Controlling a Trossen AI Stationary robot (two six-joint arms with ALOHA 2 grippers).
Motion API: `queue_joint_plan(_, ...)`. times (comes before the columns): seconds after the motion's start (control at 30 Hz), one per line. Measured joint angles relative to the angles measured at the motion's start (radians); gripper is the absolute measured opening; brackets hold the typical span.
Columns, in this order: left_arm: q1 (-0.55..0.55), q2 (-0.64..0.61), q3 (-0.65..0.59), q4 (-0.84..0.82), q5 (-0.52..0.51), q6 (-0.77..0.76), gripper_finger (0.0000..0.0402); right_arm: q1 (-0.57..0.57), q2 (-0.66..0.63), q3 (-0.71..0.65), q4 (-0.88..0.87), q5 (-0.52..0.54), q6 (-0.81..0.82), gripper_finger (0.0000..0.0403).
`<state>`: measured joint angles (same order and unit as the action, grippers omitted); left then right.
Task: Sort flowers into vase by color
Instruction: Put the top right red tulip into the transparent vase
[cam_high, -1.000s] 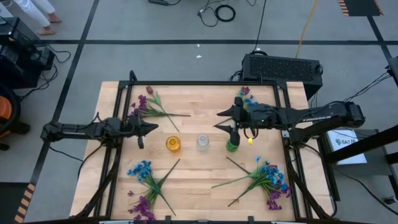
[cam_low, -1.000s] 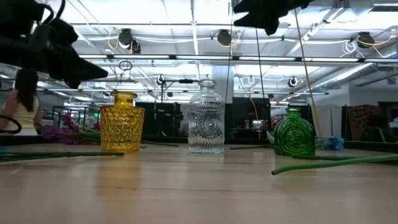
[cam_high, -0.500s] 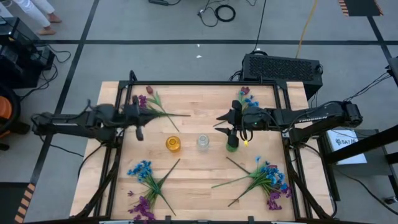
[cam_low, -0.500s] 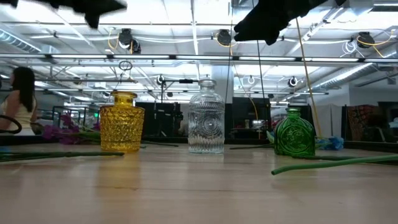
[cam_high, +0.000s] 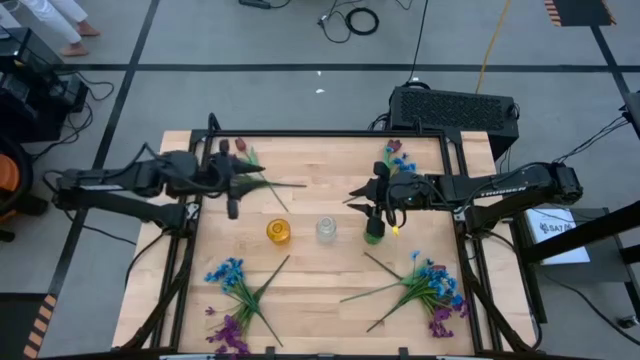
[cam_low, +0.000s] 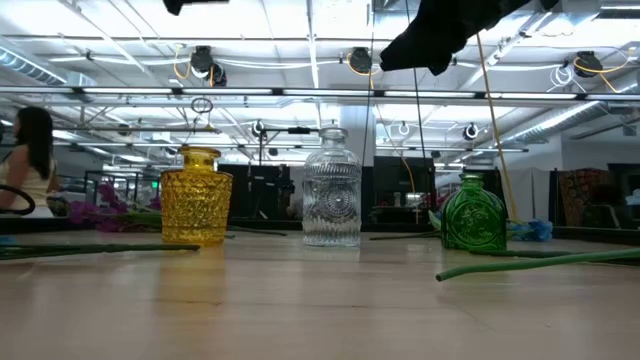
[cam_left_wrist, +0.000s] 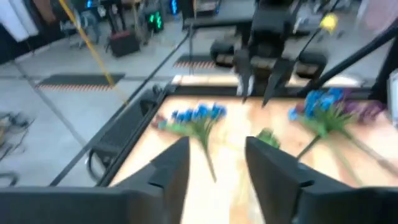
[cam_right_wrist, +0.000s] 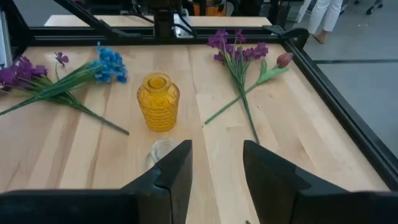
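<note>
The right gripper (cam_high: 357, 195) is held above the green vase (cam_high: 373, 232), just on the side of it toward the table's far edge. In the right wrist view its two fingers (cam_right_wrist: 176, 171) are seen spread, with a clear gap between them and nothing pinched. The clear vase (cam_high: 326, 229) is seen beside the green vase, and the yellow vase (cam_high: 278, 231) beyond that, the three forming a row across the middle of the wooden table (cam_high: 320, 275).

The left gripper (cam_high: 250, 178) is raised on the far side of the yellow vase from the green vase, over a sprig of purple and dark red flowers (cam_high: 243, 163) lying by the table's far edge. Its fingers (cam_left_wrist: 171, 171) are shown parted in the left wrist view, and nothing is gripped.

No flowers are seen in any vase. A second small sprig (cam_high: 396, 156) lies behind the green vase, toward the far edge. A bunch of blue and purple flowers (cam_high: 432, 290) lies in front of the green vase, near the front edge, and another blue and purple bunch (cam_high: 232, 295) lies in front of the yellow vase.

In the low view a person (cam_low: 28, 160) is seen in the room behind the yellow vase.
</note>
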<state>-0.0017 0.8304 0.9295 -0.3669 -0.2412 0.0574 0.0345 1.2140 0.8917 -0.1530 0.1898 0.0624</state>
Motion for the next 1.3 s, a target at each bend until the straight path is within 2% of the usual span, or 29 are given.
queue_joint_plan(0.1, 0.000, 0.040, 0.000, -0.036, -0.049, -0.057, 0.0207, 0.000, 0.000, 0.000, -0.014, 0.011, 0.025, 0.0135)
queue_joint_plan(0.27, -0.002, 0.102, 0.000, -0.051, -0.046, -0.094, 0.0214, -0.006, 0.000, 0.000, -0.106, 0.191, 0.141, 0.0136)
queue_joint_plan(0.4, -0.002, 0.151, 0.000, -0.070, -0.041, -0.078, 0.0214, -0.048, 0.000, 0.000, -0.273, 0.300, 0.289, 0.0144)
queue_joint_plan(0.57, -0.001, 0.219, 0.000, -0.084, -0.052, -0.077, 0.0215, -0.118, 0.008, 0.000, -0.457, 0.315, 0.493, 0.0159)
queue_joint_plan(0.67, 0.002, 0.256, 0.000, -0.084, -0.057, -0.077, 0.0215, -0.146, 0.020, -0.013, -0.418, 0.348, 0.600, 0.0167)
queue_joint_plan(0.73, 0.002, 0.277, 0.000, -0.084, -0.058, -0.077, 0.0215, -0.153, 0.031, -0.025, -0.350, 0.365, 0.607, 0.0171)
queue_joint_plan(1.1, -0.001, 0.332, 0.000, -0.065, -0.057, -0.138, 0.0215, -0.169, 0.166, -0.103, -0.338, 0.328, 0.749, 0.0182)
queue_joint_plan(1.3, 0.000, 0.333, 0.001, -0.067, -0.052, -0.155, 0.0215, -0.171, 0.240, -0.104, -0.239, 0.322, 0.783, 0.0183)
